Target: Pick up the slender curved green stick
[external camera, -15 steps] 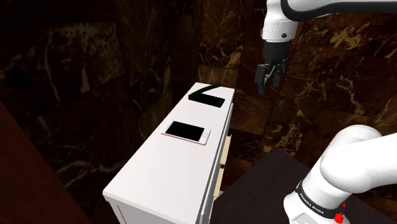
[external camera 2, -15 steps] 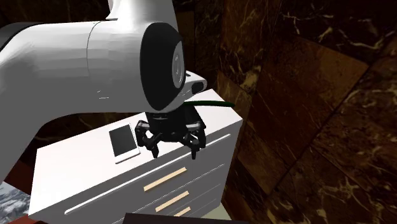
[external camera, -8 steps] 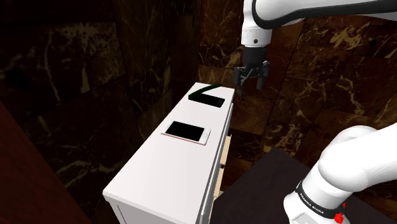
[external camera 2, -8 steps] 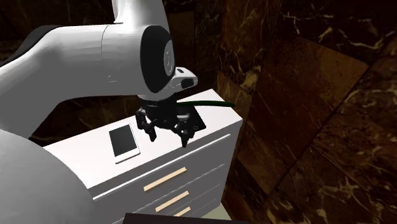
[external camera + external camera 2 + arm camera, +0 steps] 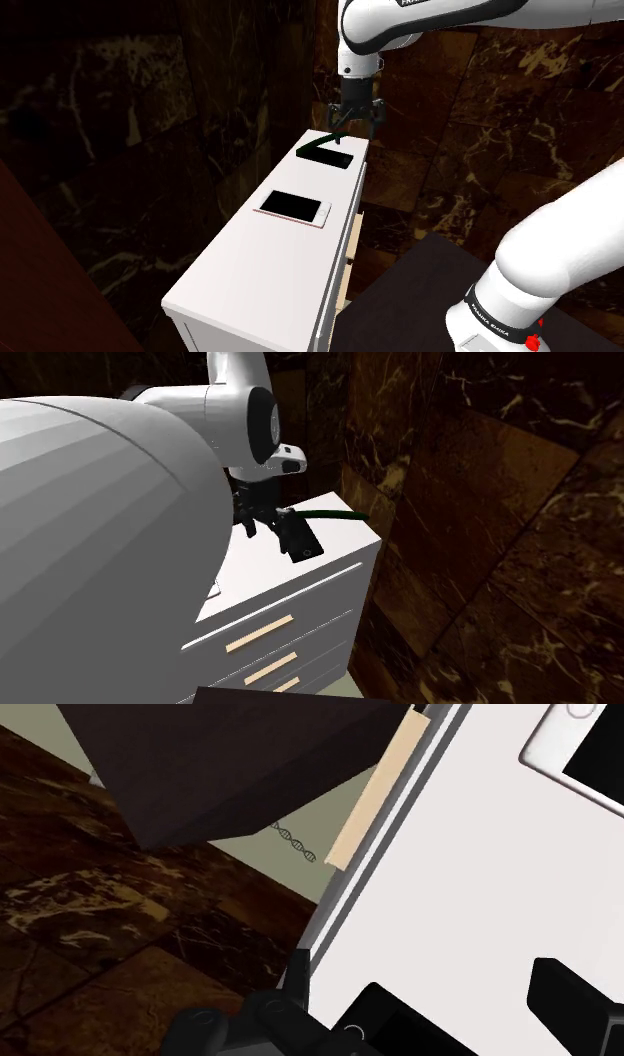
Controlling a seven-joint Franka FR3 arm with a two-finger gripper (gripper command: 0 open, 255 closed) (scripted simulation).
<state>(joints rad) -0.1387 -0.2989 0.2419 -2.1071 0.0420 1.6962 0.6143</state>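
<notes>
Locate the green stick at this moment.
In the shoulder view the green stick lies at the far end of the dresser, just beyond the black phone, with the claw near its right end.

white dresser (image 5: 258, 272) | white-edged phone (image 5: 294, 209) mid-top | black slab (image 5: 336, 160), maybe a phone

Two phones (image 5: 294, 208) (image 5: 333, 157), one green stick (image 5: 322, 143), one dresser (image 5: 260, 270)

Black phone (image 5: 333, 158) just beside green stick (image 5: 318, 143), dark wall (image 5: 430, 150) behind.
</notes>
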